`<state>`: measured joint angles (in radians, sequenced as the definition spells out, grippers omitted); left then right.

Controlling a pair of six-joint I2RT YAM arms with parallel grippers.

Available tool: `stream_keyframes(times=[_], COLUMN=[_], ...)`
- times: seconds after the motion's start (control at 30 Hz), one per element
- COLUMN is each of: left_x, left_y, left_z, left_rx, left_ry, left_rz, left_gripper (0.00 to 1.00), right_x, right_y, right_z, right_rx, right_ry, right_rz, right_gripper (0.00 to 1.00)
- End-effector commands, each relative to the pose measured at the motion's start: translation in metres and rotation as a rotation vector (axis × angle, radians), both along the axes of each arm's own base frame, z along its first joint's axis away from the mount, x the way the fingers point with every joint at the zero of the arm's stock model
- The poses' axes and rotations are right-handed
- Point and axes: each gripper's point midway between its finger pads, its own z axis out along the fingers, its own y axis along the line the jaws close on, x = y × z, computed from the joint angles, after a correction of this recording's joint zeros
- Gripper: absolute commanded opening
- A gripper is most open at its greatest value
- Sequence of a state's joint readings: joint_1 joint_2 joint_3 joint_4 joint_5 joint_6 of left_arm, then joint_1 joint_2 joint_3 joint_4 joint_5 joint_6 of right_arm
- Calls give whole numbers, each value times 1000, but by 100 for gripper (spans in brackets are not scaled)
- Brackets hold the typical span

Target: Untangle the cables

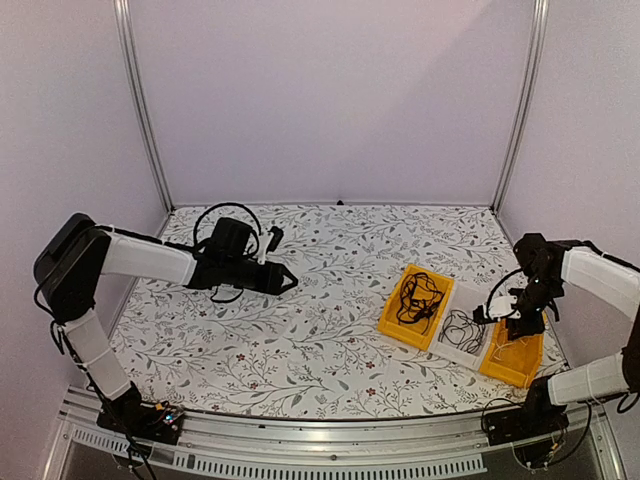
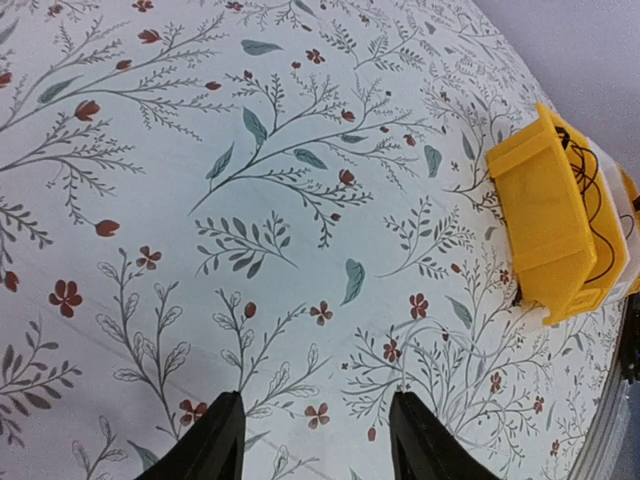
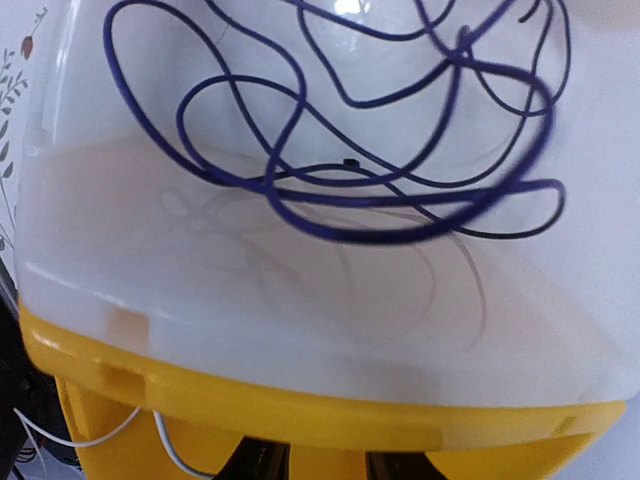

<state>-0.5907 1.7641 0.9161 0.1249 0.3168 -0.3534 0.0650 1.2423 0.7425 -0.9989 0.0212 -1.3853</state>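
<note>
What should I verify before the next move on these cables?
1. Left gripper open and empty: ok.
2. Left gripper close to a cable: not ok. It hovers over bare table, apart from the bins.
3. Black cables separated: not ok. They lie bunched in the yellow bin.
4. Dark cable alone in the white bin: ok, in loose loops.
5. Right gripper free of any cable: cannot tell. Its fingertips are cut off at the edge of its wrist view.
</note>
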Motion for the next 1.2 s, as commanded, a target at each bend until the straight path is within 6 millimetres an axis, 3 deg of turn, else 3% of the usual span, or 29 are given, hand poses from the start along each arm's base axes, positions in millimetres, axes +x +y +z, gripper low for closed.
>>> stream_keyframes(times=[0.0, 0.2, 0.3, 0.43, 0.53, 0.7, 0.8, 0.9, 1.0, 1.17], left_x=[9, 6, -5, -20, -33, -37, -37, -42, -45, -57], left_y=[21, 33, 34, 31, 19, -19, -37, -51, -61, -71], left_z=[16, 17, 15, 14, 18, 23, 14, -2, -9, -16], left_rx=[14, 27, 28, 16, -49, -91, -90, -72, -62, -82], left_ry=[-20, -3, 17, 38, 52, 99, 154, 227, 270, 320], left_rz=[89, 108, 74, 14, -70, -150, -149, -167, -179, -228], left_gripper=[53, 53, 53, 52, 52, 52, 52, 45, 43, 40], right_x=[6, 11, 29, 77, 107, 124, 125, 125, 124, 132], right_y=[-4, -15, -11, 14, 48, 129, 174, 209, 232, 251], right_z=[37, 84, 111, 154, 172, 175, 165, 161, 154, 142], right_rx=[-27, -142, -133, -2, 121, 372, 467, 528, 548, 578], right_ry=[-87, -278, -349, -490, -529, -411, -344, -319, -281, -220], right_rz=[75, 301, 302, 217, 153, 43, 20, 35, 56, 50], right_gripper=[36, 42, 43, 43, 41, 38, 37, 37, 37, 37])
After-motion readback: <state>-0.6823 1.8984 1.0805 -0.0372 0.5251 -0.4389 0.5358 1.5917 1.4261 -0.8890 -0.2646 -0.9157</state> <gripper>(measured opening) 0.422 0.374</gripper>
